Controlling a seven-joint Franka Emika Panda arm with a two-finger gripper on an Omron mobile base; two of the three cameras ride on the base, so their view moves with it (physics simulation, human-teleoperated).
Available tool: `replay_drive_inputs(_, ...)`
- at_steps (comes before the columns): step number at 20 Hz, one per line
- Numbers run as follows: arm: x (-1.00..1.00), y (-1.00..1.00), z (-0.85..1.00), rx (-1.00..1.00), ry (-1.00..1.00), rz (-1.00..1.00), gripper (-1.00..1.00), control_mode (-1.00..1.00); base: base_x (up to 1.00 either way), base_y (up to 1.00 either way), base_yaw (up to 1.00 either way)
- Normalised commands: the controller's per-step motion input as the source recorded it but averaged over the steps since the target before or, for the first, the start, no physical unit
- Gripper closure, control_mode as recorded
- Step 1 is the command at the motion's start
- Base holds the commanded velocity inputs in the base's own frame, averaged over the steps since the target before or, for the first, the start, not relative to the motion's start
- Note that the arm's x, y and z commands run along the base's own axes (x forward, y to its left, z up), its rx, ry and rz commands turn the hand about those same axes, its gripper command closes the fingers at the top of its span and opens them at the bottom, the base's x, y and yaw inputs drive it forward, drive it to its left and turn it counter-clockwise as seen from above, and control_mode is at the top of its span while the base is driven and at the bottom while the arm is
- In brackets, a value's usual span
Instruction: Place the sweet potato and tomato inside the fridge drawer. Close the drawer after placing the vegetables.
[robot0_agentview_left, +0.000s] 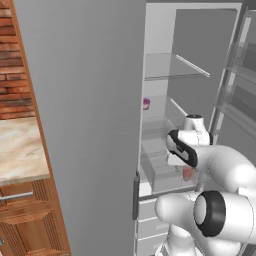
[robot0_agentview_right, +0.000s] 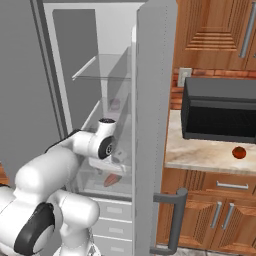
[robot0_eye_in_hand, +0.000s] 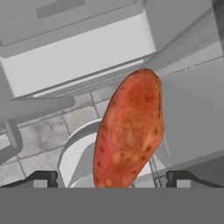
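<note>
Lying between open claw (robot0_eye_in_hand: 112, 178) tips: sweet potato (robot0_eye_in_hand: 130, 131)

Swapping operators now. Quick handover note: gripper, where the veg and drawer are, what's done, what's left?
Gripper: open, fingertips wide apart either side of the sweet potato, not clamping it.
Sweet potato: in the pulled-out clear fridge drawer.
Tomato: on the counter right of the fridge, below the microwave, untouched.
Done: sweet potato released into the drawer.
Left: pull the arm out, fetch the tomato, put it in the drawer, close the drawer.
</note>
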Motion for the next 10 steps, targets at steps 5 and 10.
replay_drive_inputs(5,-0.13,0.00,0.58,0.00,0.00,0.03,-1.00,-1.00,0.00,0.00,0.00)
replay_drive_inputs(10,0.03,0.06,0.87,0.00,0.00,0.00,-1.00,-1.00,0.00,0.00,0.00)
